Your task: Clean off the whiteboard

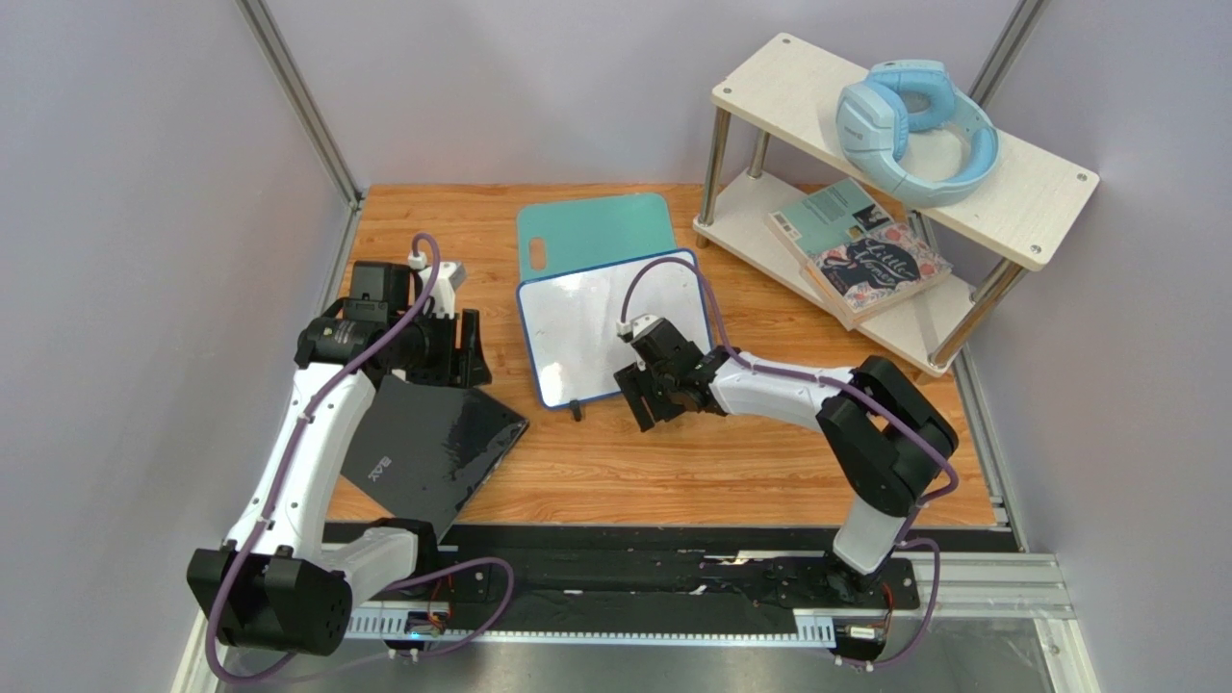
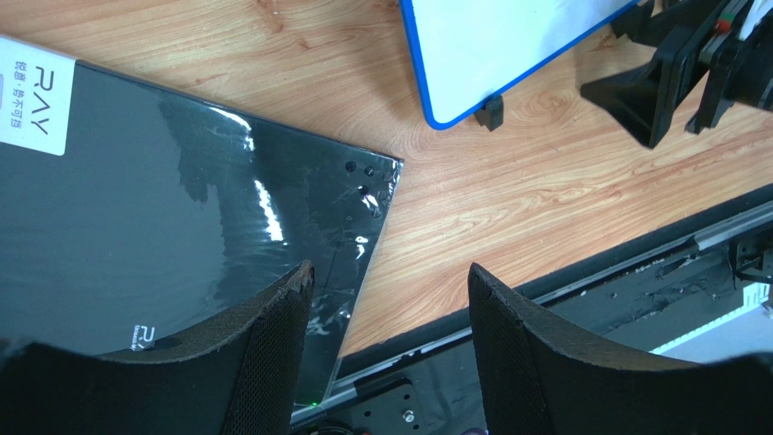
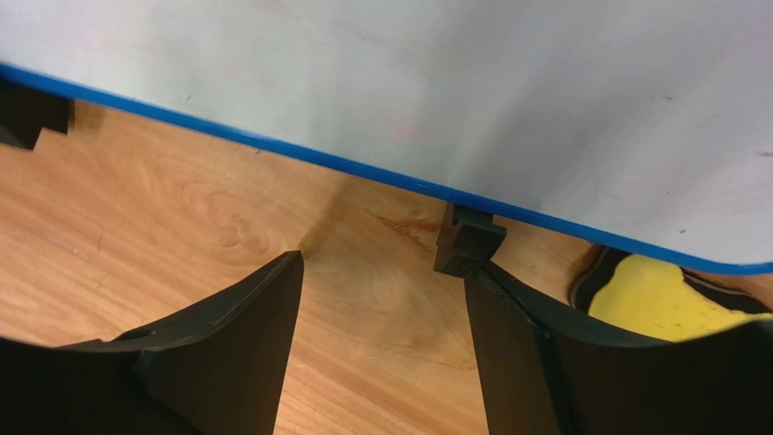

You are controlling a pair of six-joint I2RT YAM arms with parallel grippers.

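Observation:
The whiteboard (image 1: 608,329) has a thin blue frame and lies mid-table; its white face shows no writing. My right gripper (image 1: 641,400) is open and empty at the board's near right edge. In the right wrist view its gripper (image 3: 381,276) hangs over bare wood, with the board (image 3: 435,82) just beyond and a black foot (image 3: 467,240) by the right fingertip. My left gripper (image 1: 470,351) is open and empty left of the board. In the left wrist view its gripper (image 2: 390,285) is above the slab's corner, and the board's corner (image 2: 508,45) shows at the top.
A glossy black slab (image 1: 427,448) lies at the near left. A teal mat (image 1: 593,231) lies behind the board. A white shelf (image 1: 897,188) at the back right holds blue headphones (image 1: 914,130) and books (image 1: 861,249). A yellow, black-rimmed thing (image 3: 653,304) sits by the board's edge.

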